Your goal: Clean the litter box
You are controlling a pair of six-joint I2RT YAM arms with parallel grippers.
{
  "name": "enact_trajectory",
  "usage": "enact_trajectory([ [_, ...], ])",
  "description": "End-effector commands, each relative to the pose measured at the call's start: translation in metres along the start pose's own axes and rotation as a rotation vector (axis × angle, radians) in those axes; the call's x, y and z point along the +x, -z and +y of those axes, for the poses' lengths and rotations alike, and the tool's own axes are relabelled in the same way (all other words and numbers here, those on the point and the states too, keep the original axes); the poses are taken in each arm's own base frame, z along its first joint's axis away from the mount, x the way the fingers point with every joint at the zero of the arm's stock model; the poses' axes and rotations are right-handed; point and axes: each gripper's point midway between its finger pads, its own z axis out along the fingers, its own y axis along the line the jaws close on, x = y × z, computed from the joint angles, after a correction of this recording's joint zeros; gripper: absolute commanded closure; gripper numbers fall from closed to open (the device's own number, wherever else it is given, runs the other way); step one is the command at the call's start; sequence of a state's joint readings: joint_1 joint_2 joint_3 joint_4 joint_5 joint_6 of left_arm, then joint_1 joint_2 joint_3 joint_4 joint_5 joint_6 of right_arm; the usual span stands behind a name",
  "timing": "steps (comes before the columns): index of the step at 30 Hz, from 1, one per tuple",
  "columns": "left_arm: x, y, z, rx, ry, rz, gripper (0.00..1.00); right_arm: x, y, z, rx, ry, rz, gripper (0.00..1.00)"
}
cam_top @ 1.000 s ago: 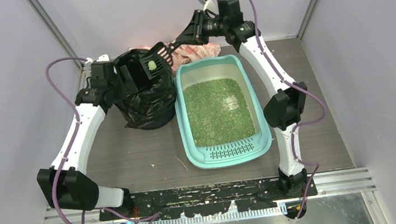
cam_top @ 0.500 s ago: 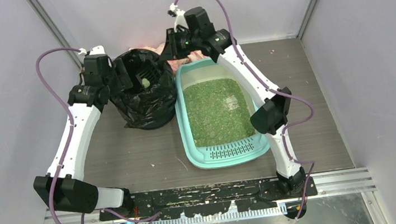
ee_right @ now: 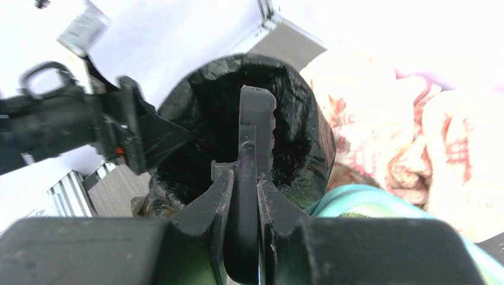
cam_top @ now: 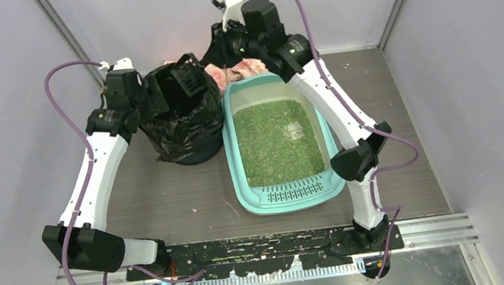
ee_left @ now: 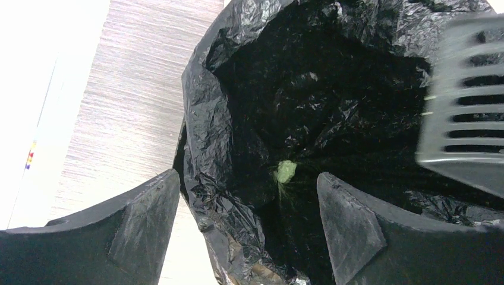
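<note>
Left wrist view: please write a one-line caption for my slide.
Open left claw at the black bin bag, a green clump lying inside, a slotted scoop at the right edge.

The right gripper (ee_right: 243, 178) has tipped the black scoop (cam_top: 188, 76) over at upper centre of the top view. The green clump (ee_left: 286, 171) formerly on it now lies inside the bin (cam_top: 187, 132). The left arm (cam_top: 97, 160) has shifted slightly up-frame.

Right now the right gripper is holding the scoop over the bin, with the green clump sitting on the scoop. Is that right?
Not quite. The right gripper is shut on the scoop over the bin, but the green clump is not on the scoop. It lies down inside the black bag, as the left wrist view shows.
</note>
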State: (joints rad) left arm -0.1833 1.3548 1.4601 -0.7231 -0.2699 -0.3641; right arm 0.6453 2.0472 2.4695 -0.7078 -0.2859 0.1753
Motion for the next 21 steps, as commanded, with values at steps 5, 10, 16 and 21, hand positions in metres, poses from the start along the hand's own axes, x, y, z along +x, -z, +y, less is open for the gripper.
enact_trajectory([
  [5,-0.017,0.009,-0.008,0.042,0.055,-0.068,0.15,-0.074,0.058,0.027,-0.023,0.093,-0.232,0.99],
  [10,-0.022,0.008,-0.009,0.043,0.061,-0.08,0.15,-0.113,0.103,0.007,-0.01,-0.058,-0.377,0.99],
  [16,-0.031,0.003,-0.02,0.094,0.17,-0.078,0.12,-0.103,0.166,-0.088,0.219,-0.242,-0.447,0.99],
  [21,-0.056,0.0,-0.045,0.191,0.247,-0.111,0.08,-0.026,0.19,-0.133,0.408,-0.293,-0.31,0.99],
])
